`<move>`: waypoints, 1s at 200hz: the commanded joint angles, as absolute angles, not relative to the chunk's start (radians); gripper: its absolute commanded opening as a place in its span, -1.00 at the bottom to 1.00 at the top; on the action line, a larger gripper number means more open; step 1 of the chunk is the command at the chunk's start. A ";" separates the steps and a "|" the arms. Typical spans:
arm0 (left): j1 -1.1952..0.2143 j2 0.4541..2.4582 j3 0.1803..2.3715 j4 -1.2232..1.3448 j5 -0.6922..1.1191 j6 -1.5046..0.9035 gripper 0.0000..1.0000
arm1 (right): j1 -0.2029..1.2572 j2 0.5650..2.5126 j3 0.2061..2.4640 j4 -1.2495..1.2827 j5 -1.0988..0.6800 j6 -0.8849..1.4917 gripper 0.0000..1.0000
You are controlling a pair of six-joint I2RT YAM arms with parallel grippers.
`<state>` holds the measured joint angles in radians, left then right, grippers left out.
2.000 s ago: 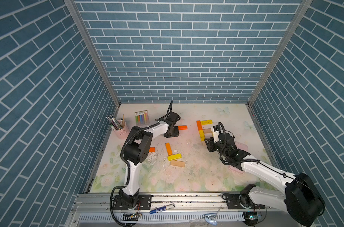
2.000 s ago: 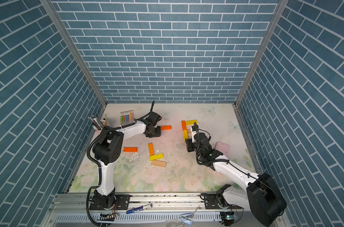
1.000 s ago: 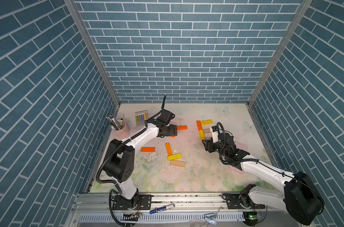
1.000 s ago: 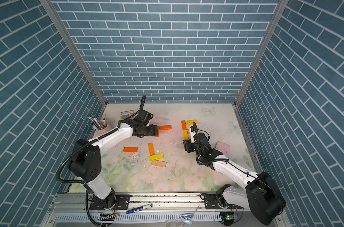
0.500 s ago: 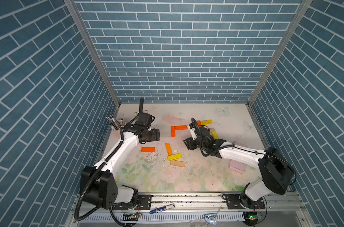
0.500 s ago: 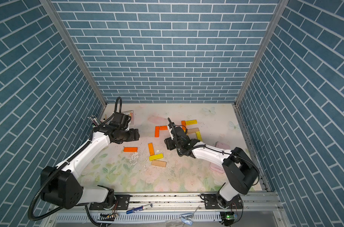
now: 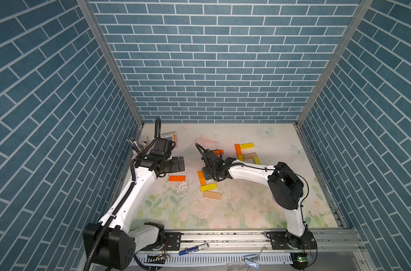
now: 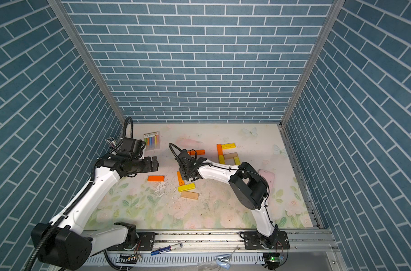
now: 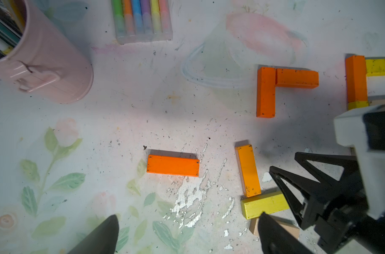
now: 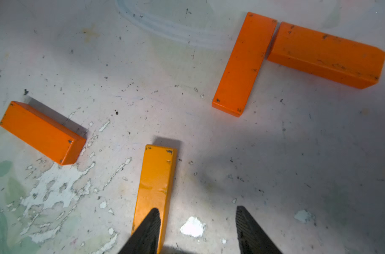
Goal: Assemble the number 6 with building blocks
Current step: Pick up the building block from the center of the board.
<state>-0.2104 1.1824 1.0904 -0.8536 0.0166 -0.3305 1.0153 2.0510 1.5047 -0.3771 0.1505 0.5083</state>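
At the back right, building blocks laid end to end make a squared figure: an orange upright, a yellow top bar, a tan middle bar and yellow bars below. Two orange blocks form an L. Loose in the middle lie an orange block, an amber block, a yellow block and a tan block. My right gripper is open just above the amber block's near end, one finger over it, bare table between the fingers. My left gripper hangs open and empty, left of the blocks.
A pink cup with pens and a pack of chalk sticks stand at the back left. A pink tray lies behind my right arm. Brick walls close three sides. Chipped paint marks the mat near the loose blocks.
My left arm has pulled back to the left, away from the two orange blocks. My right arm has swung from the figure at the right over to the loose amber block.
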 commanded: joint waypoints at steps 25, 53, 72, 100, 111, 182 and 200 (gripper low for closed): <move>-0.164 1.128 1.065 -0.848 0.000 -0.368 0.99 | 1.039 2.109 1.586 -0.515 0.169 0.572 0.13; -0.110 1.081 1.047 -0.829 0.019 -0.387 0.99 | 1.050 2.137 1.631 -0.549 0.163 0.568 0.13; -0.084 1.064 1.040 -0.822 0.027 -0.396 0.99 | 1.053 2.160 1.663 -0.574 0.157 0.568 0.13; -0.068 1.058 1.039 -0.822 0.037 -0.402 0.98 | 1.062 2.186 1.699 -0.584 0.138 0.568 0.12; -0.065 1.058 1.039 -0.822 0.044 -0.405 0.98 | 1.066 2.216 1.720 -0.595 0.131 0.568 0.12; -0.057 1.059 1.043 -0.834 0.041 -0.419 0.97 | 1.081 2.304 1.836 -0.676 0.112 0.594 -0.12; -0.054 1.055 1.043 -0.834 0.041 -0.420 0.97 | 1.079 2.299 1.838 -0.679 0.120 0.623 -0.27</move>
